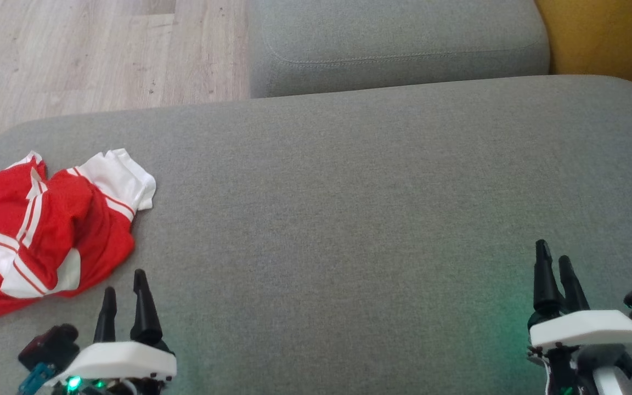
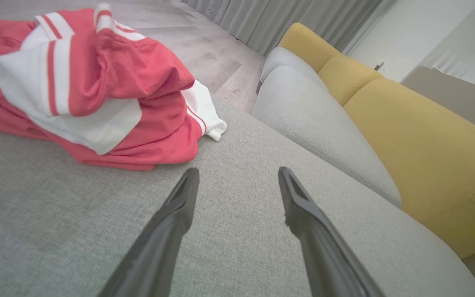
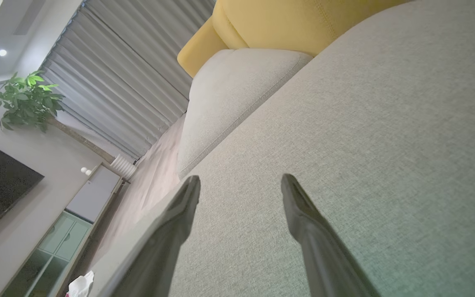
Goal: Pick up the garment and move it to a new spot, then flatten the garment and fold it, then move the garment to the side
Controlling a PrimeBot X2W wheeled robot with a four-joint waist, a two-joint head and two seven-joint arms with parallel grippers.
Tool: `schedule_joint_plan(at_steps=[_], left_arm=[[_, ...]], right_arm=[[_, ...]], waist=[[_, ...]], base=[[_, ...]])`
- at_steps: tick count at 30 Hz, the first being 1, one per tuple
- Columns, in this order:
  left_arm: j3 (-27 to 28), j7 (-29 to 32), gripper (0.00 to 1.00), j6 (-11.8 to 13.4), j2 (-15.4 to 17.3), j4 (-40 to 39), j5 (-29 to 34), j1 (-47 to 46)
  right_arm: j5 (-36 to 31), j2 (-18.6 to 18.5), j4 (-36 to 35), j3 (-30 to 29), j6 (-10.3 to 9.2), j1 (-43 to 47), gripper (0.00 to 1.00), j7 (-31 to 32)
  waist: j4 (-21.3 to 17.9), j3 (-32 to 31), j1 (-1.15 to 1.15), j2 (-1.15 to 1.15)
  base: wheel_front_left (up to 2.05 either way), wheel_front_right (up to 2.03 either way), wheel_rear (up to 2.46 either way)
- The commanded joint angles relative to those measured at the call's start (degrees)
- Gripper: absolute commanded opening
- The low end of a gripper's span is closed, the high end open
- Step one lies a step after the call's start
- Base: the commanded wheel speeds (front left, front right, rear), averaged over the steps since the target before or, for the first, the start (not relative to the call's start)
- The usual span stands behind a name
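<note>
The left tool (image 1: 124, 281) and right tool (image 1: 552, 251) both gape wide, empty — the garment (image 1: 47, 230) lies crumpled near the left one.

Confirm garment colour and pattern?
Red garment with white panels and thin red stripes, crumpled; the left wrist view shows it best.

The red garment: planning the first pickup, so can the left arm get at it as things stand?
Probably yes. The garment lies crumpled on the grey cushion just ahead and left of the open left pincer, with nothing between them.
</note>
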Motion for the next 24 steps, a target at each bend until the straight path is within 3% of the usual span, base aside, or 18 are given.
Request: schedule_joint_plan(at_steps=[1,24], left_arm=[[0.55,-0.76,1.00,0.33,1.07,-1.91,1.59,-1.31],[-1.42,-4.63,1.00,2.49,2.13,-2.46,15.90,-0.52]], right_arm=[[-1.67,-0.35,-2.16,1.05,0.27,-3.35,1.00,-0.71],[-17.45,-0.41,-2.50,3.54,0.36,-3.92,1.00,-3.07]], waist=[[0.01,-0.01,0.00,0.00],[0.14,-0.25,0.00,0.00]], base=[[0.00,0.00,0.00],[0.00,0.00,0.00]])
